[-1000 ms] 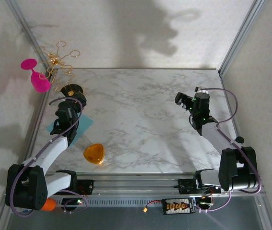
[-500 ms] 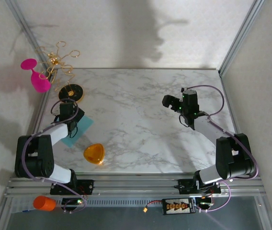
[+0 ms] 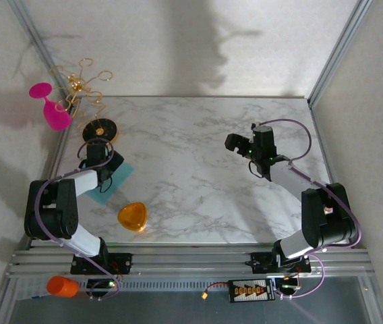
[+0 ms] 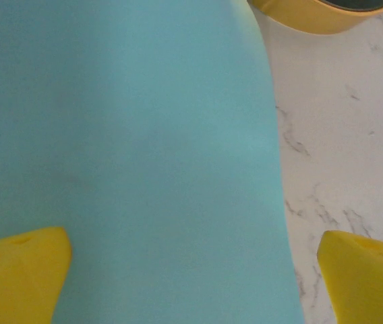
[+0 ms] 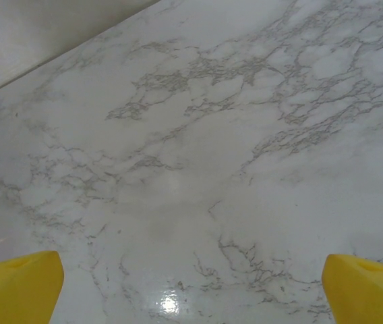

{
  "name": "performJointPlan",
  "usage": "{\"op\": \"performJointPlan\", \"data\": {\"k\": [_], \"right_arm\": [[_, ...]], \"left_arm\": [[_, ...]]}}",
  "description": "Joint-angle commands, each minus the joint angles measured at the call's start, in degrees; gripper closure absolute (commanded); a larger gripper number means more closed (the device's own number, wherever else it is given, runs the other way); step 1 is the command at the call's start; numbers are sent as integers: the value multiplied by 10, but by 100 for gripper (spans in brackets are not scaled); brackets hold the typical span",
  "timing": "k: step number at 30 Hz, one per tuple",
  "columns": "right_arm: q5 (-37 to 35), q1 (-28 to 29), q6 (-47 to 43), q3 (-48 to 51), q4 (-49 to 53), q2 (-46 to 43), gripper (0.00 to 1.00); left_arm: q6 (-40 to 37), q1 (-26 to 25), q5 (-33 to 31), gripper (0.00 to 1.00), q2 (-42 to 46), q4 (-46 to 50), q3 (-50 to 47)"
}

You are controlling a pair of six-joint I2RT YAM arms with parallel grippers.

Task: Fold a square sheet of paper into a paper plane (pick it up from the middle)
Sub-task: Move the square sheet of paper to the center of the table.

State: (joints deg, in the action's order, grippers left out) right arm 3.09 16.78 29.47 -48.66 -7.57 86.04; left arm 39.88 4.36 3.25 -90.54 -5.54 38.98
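The left gripper (image 4: 195, 277), spread wide, hangs over the square sheet of paper (image 4: 131, 148) lying flat on the marble table (image 4: 340, 155): one fingertip (image 4: 19, 270) above it, the other past its edge. The right gripper (image 5: 191, 283) gapes empty.

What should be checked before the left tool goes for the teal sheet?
1. The left tool is open: ok.
2. It hovers above the square sheet of paper: ok.
3. It is centred on the sheet's middle: cannot tell; one finger sits past the edge, over the marble table.
4. Sheet flat, unfolded: ok.
5. The orange rounded-triangle piece lies apart from the sheet: ok.
6. The right tool is open, holding nothing: ok.
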Motion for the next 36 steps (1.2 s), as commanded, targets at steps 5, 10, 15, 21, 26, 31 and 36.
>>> {"op": "performJointPlan", "data": {"k": [5, 10, 15, 21, 26, 31, 36], "right_arm": [[-7, 6, 10, -13, -2, 2, 1], [-13, 7, 9, -13, 2, 0, 1], [-19, 6, 15, -10, 1, 2, 1], [-38, 6, 22, -6, 4, 2, 1], [-66, 6, 35, -6, 19, -4, 1], [-79, 5, 53, -8, 40, -9, 1], [-86, 5, 56, -36, 107, -1, 1]], "left_arm": [[0, -55, 42, 7, -61, 12, 20], [11, -115, 47, 7, -104, 13, 54], [25, -195, 55, 7, -138, 21, 101], [29, -305, 58, 8, -185, 50, 175], [40, -401, 70, 8, -229, 64, 233], [71, -481, 99, 9, -255, 62, 273], [112, -504, 101, 10, -221, 48, 278]]}}
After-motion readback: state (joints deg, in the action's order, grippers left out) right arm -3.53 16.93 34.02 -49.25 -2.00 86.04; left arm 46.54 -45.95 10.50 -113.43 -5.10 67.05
